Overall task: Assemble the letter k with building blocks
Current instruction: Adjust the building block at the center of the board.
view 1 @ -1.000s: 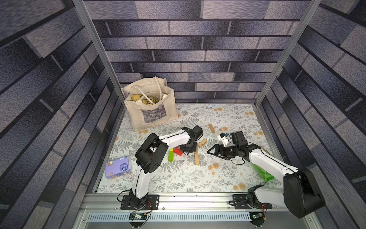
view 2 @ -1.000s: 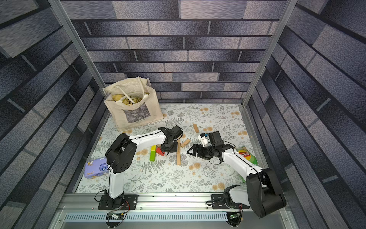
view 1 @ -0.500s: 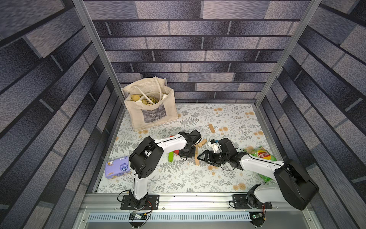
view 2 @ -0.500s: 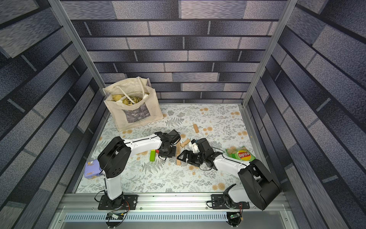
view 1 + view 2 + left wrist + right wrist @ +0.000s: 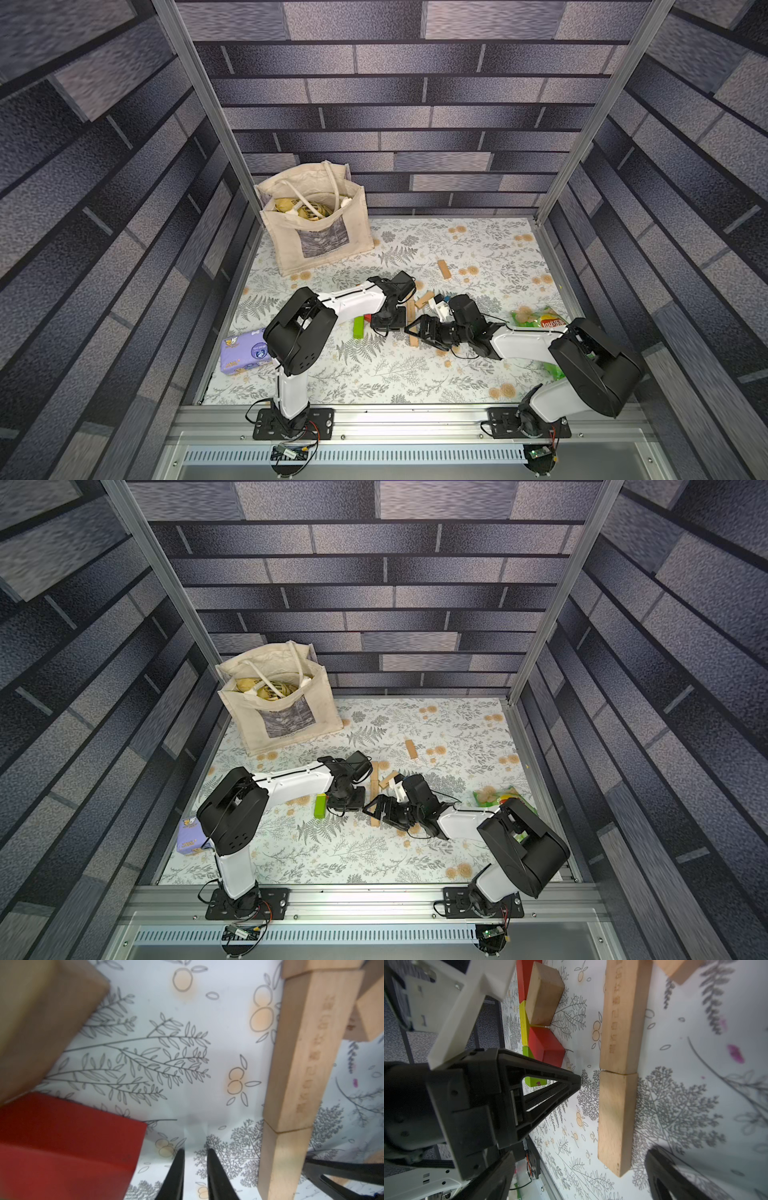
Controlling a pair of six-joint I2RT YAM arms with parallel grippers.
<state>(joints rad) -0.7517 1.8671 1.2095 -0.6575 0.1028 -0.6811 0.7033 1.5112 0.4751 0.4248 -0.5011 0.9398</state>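
Observation:
Three plain wooden building blocks (image 5: 623, 1018) (image 5: 616, 1122) lie end to end as one straight bar (image 5: 411, 322) (image 5: 375, 796). A short plain block (image 5: 424, 299) lies slanted at the bar's far right. Another plain block (image 5: 444, 269) lies apart, further back. Left of the bar sit red blocks (image 5: 546, 1047) (image 5: 62, 1142), a yellow block (image 5: 523, 1022), a green block (image 5: 358, 327) and a plain block (image 5: 544, 993). My left gripper (image 5: 195, 1151) (image 5: 388, 324) hangs low between the red block and the bar, its jaws a narrow gap apart and empty. My right gripper (image 5: 577, 1178) (image 5: 419, 338) is wide open, straddling the bar's near end.
A canvas tote bag (image 5: 316, 224) stands at the back left. A purple tissue pack (image 5: 243, 353) lies at the left edge. A green crisp packet (image 5: 540, 320) lies under my right arm at the right edge. The two grippers are close together.
My right gripper has swung left and down to the bar's near end, uncovering the crisp packet. My left gripper has moved nearer, and its jaws have parted slightly.

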